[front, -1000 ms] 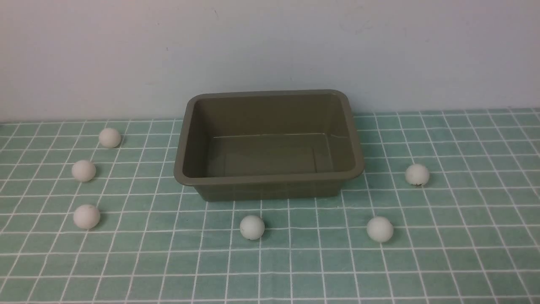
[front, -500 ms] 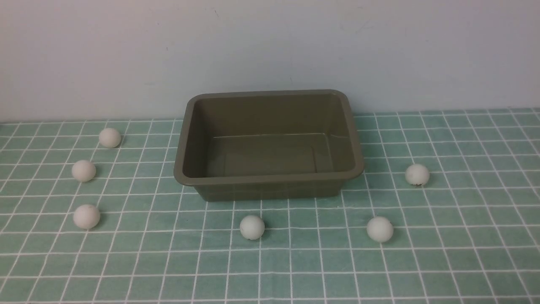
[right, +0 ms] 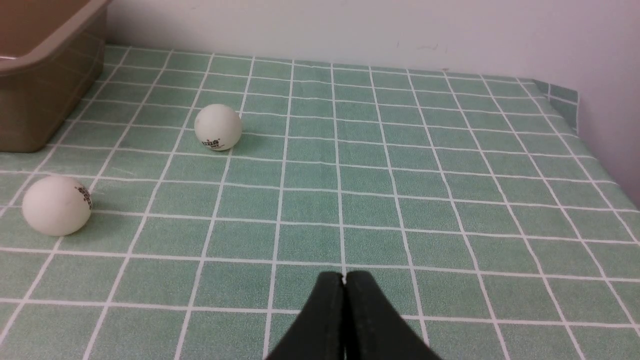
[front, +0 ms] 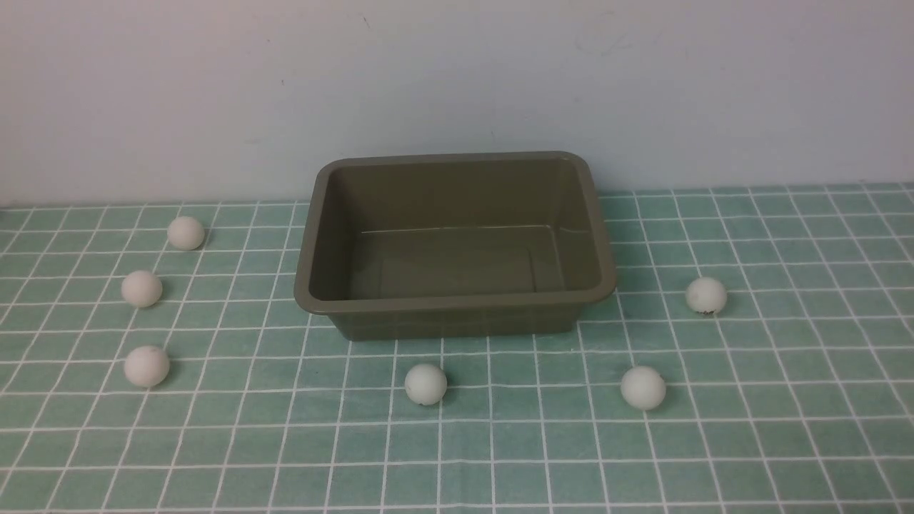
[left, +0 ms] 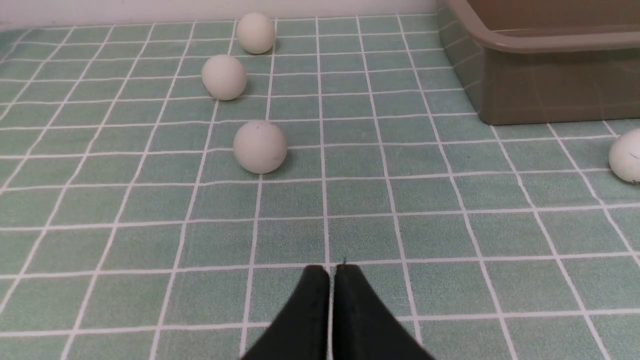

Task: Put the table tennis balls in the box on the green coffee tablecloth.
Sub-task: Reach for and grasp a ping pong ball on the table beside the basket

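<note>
**Green checked cloth point(front: 500, 457), brown box point(front: 457, 305) at its middle**

Mint-green fabric, ruled by thin white lines into small squares, lies flat over the whole work surface. Nearest the robot, the left gripper point(left: 330, 270) and the right gripper point(right: 344, 277) each hang low over bare cloth. Their black fingers are pressed together with nothing between them.

Beyond them, three balls make a loose near row: one at the left point(front: 146, 366), one before the box's near wall point(front: 426, 384), and one toward the right point(front: 643, 387). Farther back, a ball on the left point(front: 141, 288) and a ball on the right point(front: 705, 295) lie about level with the box's near rim. The sixth point(front: 186, 233) sits farther still, off the box's left side. All six are matte white and rest on the cloth, apart from one another and outside the box. The right wrist view shows small dark print on the two right-hand ones.

The box is olive-brown plastic, rectangular with rounded corners, a flared rim and sloping walls. It stands upright, and its smooth floor is in plain view.

Behind it a plain pale wall point(front: 457, 78) rises from the cloth's far edge.
</note>
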Tool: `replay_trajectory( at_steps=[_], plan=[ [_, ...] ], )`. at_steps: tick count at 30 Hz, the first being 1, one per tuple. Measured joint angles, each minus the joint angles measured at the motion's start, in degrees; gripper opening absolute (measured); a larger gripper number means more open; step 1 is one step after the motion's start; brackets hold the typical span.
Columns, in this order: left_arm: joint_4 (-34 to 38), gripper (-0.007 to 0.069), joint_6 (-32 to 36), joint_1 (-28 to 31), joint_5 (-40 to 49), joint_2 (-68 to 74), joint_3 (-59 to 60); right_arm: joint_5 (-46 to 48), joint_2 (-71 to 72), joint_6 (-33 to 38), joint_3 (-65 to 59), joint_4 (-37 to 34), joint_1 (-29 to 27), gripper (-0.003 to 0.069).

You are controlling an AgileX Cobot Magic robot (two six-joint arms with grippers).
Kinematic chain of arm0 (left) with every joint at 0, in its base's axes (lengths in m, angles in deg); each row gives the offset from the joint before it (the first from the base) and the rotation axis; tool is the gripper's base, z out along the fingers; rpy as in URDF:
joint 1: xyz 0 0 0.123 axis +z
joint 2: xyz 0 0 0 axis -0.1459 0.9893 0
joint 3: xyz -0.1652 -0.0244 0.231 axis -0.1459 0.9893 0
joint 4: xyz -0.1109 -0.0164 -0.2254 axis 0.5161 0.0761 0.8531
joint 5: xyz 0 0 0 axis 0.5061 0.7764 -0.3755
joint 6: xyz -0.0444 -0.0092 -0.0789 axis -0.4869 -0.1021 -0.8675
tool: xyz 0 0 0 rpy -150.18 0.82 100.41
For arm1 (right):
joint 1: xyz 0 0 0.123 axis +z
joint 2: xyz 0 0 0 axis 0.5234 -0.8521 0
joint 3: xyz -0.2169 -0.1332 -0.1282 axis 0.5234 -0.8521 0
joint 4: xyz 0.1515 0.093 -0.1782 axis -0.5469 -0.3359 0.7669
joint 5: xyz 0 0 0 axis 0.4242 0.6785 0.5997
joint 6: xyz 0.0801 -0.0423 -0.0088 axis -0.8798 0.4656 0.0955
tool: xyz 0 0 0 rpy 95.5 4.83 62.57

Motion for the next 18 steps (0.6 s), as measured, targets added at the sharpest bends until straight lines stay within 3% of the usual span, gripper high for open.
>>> replay_trajectory(
  at_steps=[12,17,18],
  plan=[
    [1.6,-0.0004,-0.3,0.0,-2.5,0.0,0.4,-0.5,0.0,-0.8,0.0,-2.0,0.0,-0.0018],
    [9.4,-0.0004,-3.5,0.0,-11.0,0.0,0.6,-4.4,0.0,-3.2,0.0,-10.7,0.0,-0.0018],
    [15.2,-0.0004,-5.8,0.0,-15.0,0.0,0.6,-6.6,0.0,-3.8,0.0,-14.9,0.0,-0.0018]
  ],
)
